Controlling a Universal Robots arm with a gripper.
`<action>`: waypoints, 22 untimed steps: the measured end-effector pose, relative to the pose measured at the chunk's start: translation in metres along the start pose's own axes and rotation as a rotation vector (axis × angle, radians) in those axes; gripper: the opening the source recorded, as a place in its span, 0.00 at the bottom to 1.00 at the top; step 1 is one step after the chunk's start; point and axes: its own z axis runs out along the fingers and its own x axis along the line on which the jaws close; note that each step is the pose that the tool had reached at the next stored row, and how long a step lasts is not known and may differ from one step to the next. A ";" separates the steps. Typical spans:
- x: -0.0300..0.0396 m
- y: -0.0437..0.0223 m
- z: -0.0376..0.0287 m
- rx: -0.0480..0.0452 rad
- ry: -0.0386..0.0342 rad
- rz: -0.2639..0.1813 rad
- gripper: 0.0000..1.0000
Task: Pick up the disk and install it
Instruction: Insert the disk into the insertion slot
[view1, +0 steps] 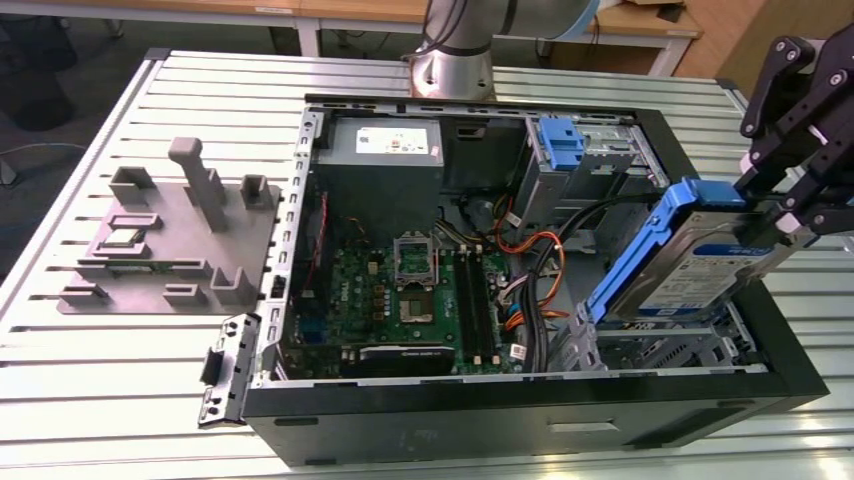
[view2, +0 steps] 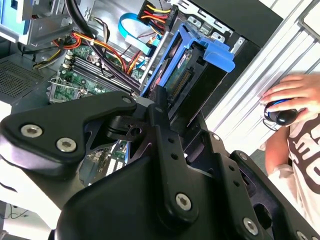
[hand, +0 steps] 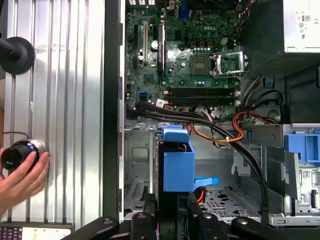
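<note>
The disk (view1: 697, 268), a silver drive with a blue-and-white label in a blue carrier frame, hangs tilted on edge over the drive bay (view1: 667, 345) at the exterior view's right end of the open computer case (view1: 534, 402). My gripper (view1: 790, 222) is shut on its upper end. In the second wrist view the black fingers (view2: 161, 107) clamp the carrier (view2: 192, 62), whose connector edge faces the camera. In the first wrist view the blue carrier (hand: 178, 162) stands end-on just beyond the gripper (hand: 172, 207), above the metal bay floor.
Inside the case lie the motherboard (view1: 400, 300), a grey power supply (view1: 387, 145), cable bundles (view1: 534, 270) and a bare blue bracket (view1: 561, 140). A grey fixture plate (view1: 160, 240) sits on the slatted table at the exterior view's left. A person's hand (hand: 20, 175) rests on a knob beside the case.
</note>
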 end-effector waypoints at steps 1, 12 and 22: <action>0.0000 0.0001 0.0000 0.0001 0.0001 0.000 0.35; 0.0002 0.0003 0.0113 0.0034 -0.0001 0.000 0.35; 0.0003 0.0001 0.0169 0.0036 0.0000 0.000 0.35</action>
